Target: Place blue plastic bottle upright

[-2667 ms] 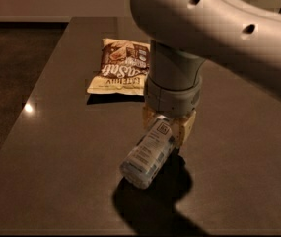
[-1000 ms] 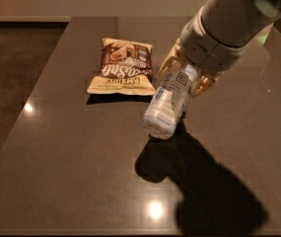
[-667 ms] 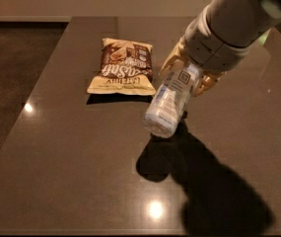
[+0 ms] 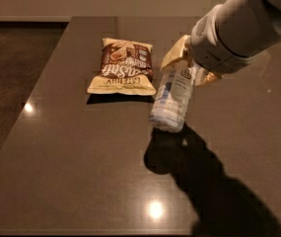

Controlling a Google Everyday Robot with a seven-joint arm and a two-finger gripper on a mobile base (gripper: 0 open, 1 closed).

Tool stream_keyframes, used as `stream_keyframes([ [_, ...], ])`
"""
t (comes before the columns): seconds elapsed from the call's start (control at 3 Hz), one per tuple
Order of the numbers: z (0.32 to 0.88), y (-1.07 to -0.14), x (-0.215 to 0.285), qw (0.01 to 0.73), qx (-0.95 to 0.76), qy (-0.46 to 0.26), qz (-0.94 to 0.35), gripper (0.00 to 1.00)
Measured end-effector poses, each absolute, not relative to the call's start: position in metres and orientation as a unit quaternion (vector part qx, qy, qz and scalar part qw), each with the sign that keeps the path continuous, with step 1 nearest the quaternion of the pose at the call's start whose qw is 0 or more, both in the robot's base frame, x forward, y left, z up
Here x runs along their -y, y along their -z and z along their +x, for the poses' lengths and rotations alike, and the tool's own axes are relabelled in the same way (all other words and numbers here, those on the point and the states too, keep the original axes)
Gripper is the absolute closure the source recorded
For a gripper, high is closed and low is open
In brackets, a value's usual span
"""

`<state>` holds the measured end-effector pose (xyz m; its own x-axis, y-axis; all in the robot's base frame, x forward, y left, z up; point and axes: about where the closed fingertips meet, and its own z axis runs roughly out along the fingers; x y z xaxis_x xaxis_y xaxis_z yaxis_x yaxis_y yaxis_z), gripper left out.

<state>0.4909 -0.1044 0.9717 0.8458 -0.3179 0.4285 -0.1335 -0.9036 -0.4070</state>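
The blue plastic bottle (image 4: 172,99) is clear pale plastic with a whitish label. It hangs in the air above the dark table (image 4: 81,172), tilted, its base pointing down toward me. Its cap end is hidden between the fingers. My gripper (image 4: 188,66) is shut on the bottle's upper part, its tan fingers (image 4: 175,55) on either side. The grey arm comes in from the upper right. The bottle's shadow lies on the table below it.
A brown and cream snack bag (image 4: 123,66) lies flat on the table just left of the bottle. The table's left edge runs diagonally, with dark floor (image 4: 12,73) beyond it. Light glints show on the tabletop.
The gripper has lifted the bottle off the table and carried it up and to the right. In the last second it has barely moved, the bottle turning slightly steeper.
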Motion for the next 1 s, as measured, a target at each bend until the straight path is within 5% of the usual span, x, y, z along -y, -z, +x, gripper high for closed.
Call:
stream_keyframes([
  [1.0, 0.489, -0.995, 0.087, 0.241, 0.019, 0.39, -0.889, 1.0],
])
